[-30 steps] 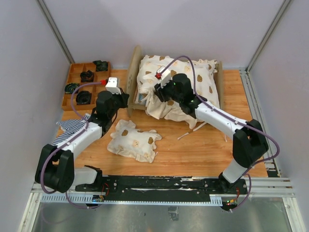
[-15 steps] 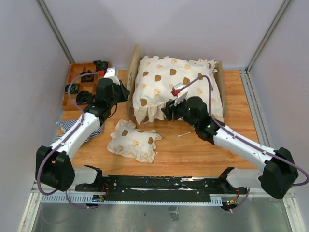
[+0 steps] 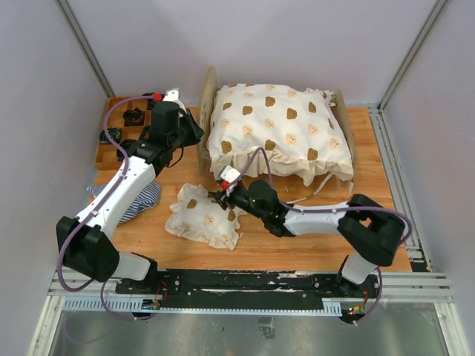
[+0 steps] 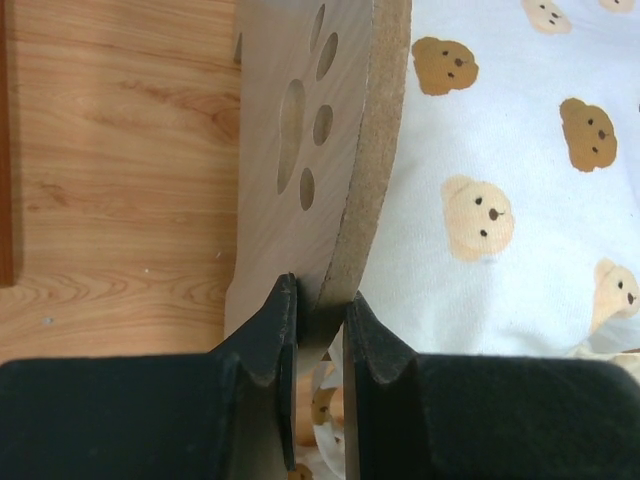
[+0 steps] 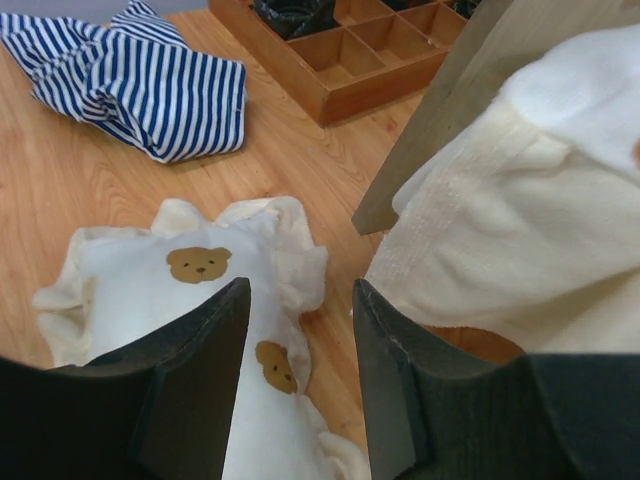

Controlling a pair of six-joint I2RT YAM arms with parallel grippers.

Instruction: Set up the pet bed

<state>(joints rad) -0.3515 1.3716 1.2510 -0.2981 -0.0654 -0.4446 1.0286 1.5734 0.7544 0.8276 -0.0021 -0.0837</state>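
The pet bed stands at the back middle, its plywood headboard (image 3: 205, 111) with the paw-print cutout (image 4: 300, 130) on the left. A cream bear-print quilt (image 3: 278, 126) lies spread over the whole bed, hiding the mattress. My left gripper (image 3: 191, 138) is shut on the headboard's near edge, with the board pinched between its fingers (image 4: 278, 330). My right gripper (image 3: 220, 199) is open, low over the table in front of the bed. It hovers at the edge of a small bear-print pillow (image 3: 204, 215), with nothing between its fingers (image 5: 200, 350).
A brown compartment tray (image 3: 111, 141) with dark items stands at the back left. A crumpled blue-and-white striped cloth (image 3: 137, 200) lies left of the pillow. Grey walls close in the back and sides, and a rail runs along the near edge.
The right gripper let go of the quilt and swung from the bed down towards the pillow. The quilt now lies flat over the bed. The left gripper moved up at the headboard.
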